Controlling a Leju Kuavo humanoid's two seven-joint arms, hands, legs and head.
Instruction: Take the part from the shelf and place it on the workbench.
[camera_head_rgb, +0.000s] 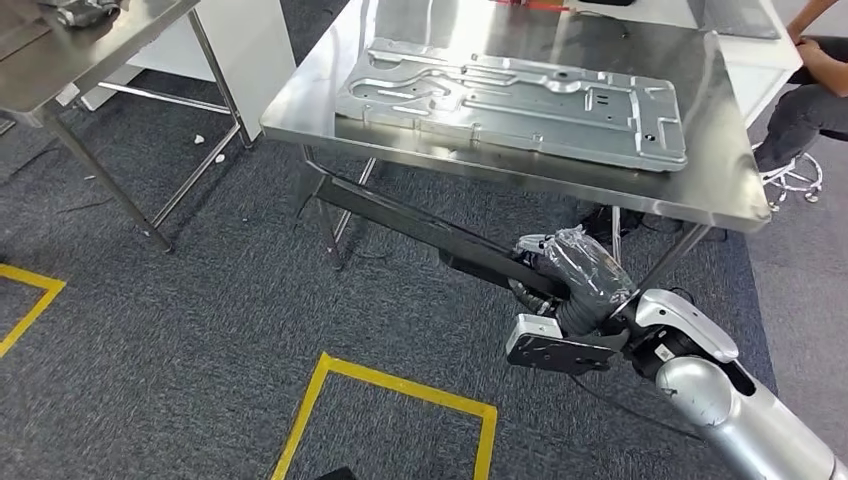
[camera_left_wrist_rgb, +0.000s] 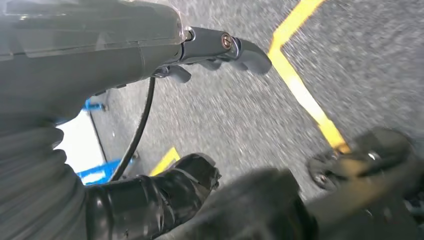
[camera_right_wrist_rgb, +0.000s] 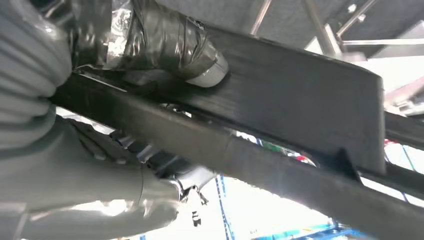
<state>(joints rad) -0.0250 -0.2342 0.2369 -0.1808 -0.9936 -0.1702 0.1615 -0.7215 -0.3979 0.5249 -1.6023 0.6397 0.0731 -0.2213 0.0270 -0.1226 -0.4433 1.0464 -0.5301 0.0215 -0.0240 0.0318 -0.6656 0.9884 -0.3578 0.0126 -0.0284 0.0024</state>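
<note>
The right hand (camera_head_rgb: 572, 268) grips a long black part (camera_head_rgb: 420, 225) that stretches away from it, under the workbench (camera_head_rgb: 500, 165). The left hand (camera_left_wrist_rgb: 165, 150) holds nothing, its fingers apart.

- We see the workbench (camera_head_rgb: 500, 35) as brushed steel, smooth with a soft sheen.
- The stamped panel (camera_head_rgb: 520, 100) lying on it looks like pale bare metal, ribbed, duller than the bench.
- The part (camera_head_rgb: 430, 228) our right hand (camera_head_rgb: 580, 270) grips is matt black.
- That hand is wrapped in glossy, crinkled film.
- The floor (camera_head_rgb: 200, 300) is rough grey carpet with smooth yellow tape (camera_head_rgb: 400, 385).
</note>
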